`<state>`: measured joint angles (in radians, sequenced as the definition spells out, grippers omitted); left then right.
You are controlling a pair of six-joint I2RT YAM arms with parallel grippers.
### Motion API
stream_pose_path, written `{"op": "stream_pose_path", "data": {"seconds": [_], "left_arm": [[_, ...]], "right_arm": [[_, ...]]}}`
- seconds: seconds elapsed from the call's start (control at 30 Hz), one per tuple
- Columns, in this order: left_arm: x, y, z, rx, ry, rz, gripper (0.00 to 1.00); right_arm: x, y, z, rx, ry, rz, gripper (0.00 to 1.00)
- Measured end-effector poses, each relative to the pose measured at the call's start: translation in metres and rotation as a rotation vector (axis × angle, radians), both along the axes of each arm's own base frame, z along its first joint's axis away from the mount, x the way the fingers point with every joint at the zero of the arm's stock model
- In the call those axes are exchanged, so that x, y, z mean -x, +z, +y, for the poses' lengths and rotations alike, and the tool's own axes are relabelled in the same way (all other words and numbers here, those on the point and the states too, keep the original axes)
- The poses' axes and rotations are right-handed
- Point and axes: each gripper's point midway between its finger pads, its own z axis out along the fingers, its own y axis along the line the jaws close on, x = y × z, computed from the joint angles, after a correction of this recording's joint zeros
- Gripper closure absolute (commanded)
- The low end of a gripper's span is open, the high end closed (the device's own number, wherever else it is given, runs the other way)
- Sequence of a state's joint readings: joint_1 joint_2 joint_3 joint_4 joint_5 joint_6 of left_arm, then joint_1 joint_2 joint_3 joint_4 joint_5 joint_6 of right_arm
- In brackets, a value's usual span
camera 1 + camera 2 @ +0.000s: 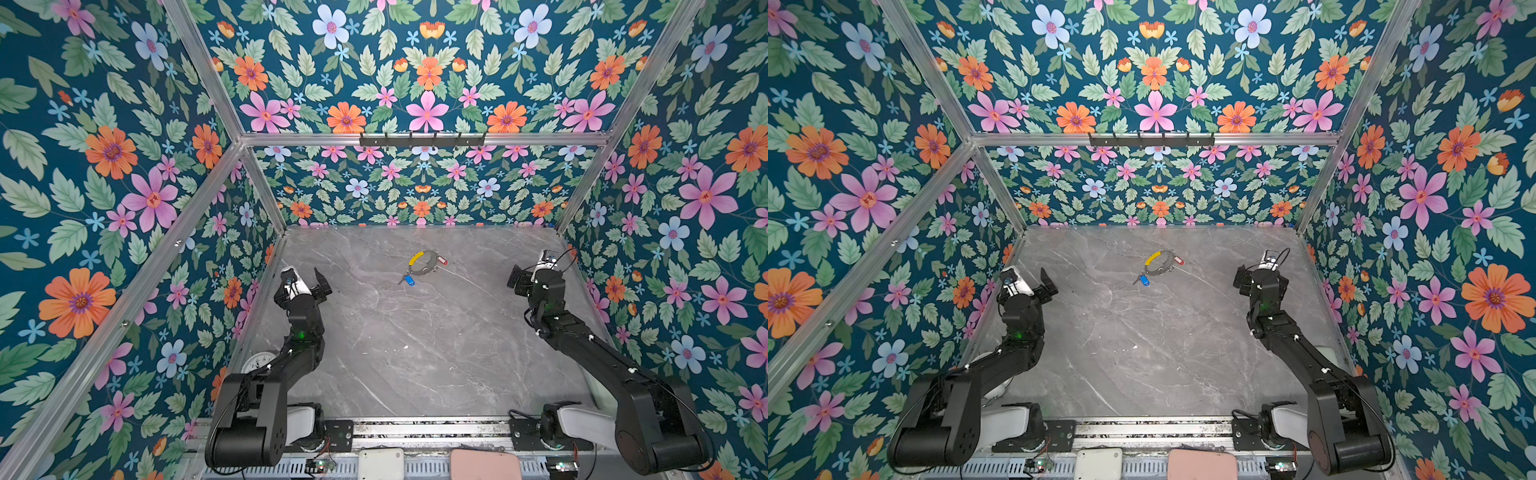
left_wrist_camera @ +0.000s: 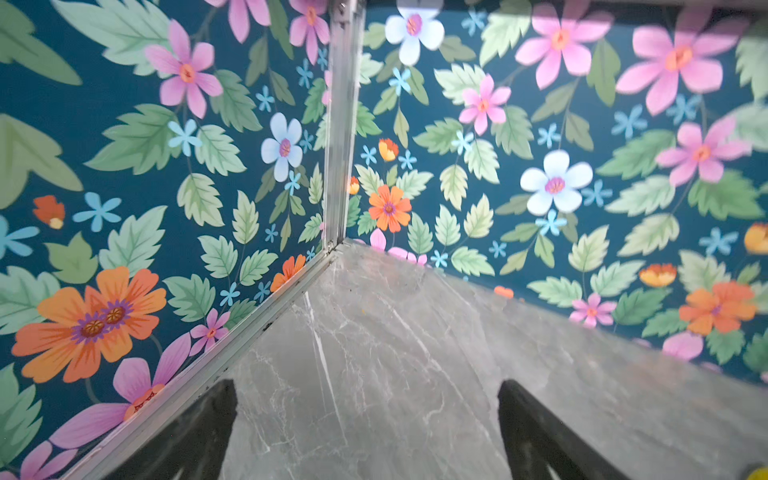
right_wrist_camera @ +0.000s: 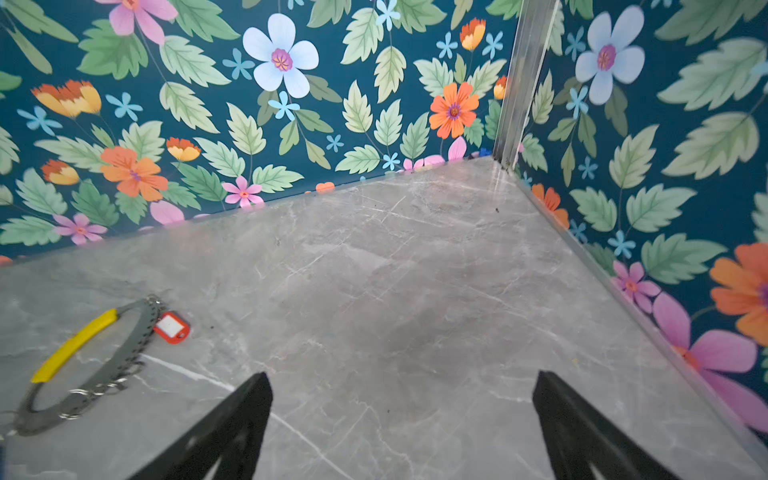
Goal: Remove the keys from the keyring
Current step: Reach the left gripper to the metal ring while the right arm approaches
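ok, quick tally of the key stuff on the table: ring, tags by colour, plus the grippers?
keyring: 1
blue tag: 1
red tag: 1
grippers, both open and empty: 2 (left gripper, right gripper)
Total: 5

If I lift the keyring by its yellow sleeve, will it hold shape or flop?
The keyring looks like a thin flat hoop, so probably stiff and light. It lies flush on the table, so an edge may be hard to catch. The red tag and blue tag sit loosely at its rim; they'd likely dangle.
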<state>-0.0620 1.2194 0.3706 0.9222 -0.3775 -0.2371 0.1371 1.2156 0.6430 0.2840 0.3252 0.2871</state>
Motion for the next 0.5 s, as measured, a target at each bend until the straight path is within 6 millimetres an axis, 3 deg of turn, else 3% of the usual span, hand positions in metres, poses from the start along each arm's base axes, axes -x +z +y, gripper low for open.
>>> {"op": "stream_pose_path", "data": {"seconds": [0.13,0.23,0.43,0.5], "left_arm": [[0.008,0.013,0.012,0.25,0.076,-0.06,0.0],[0.004,0.009,0.012,0.336,0.08,-0.032,0.0],[-0.019,-0.016,-0.034,0.487,-0.169,0.031,0.01],[-0.029,-0.023,-0.053,0.529,-0.262,0.059,0.05]], "right_arm": [[0.005,-0.006,-0.008,-0.213,-0.096,0.045,0.05],[0.009,-0.027,-0.005,-0.324,-0.107,0.098,0.01],[0.008,-0.042,0.027,-0.424,-0.004,0.177,0.04],[0.007,-0.044,0.041,-0.433,0.048,0.204,0.06]]}}
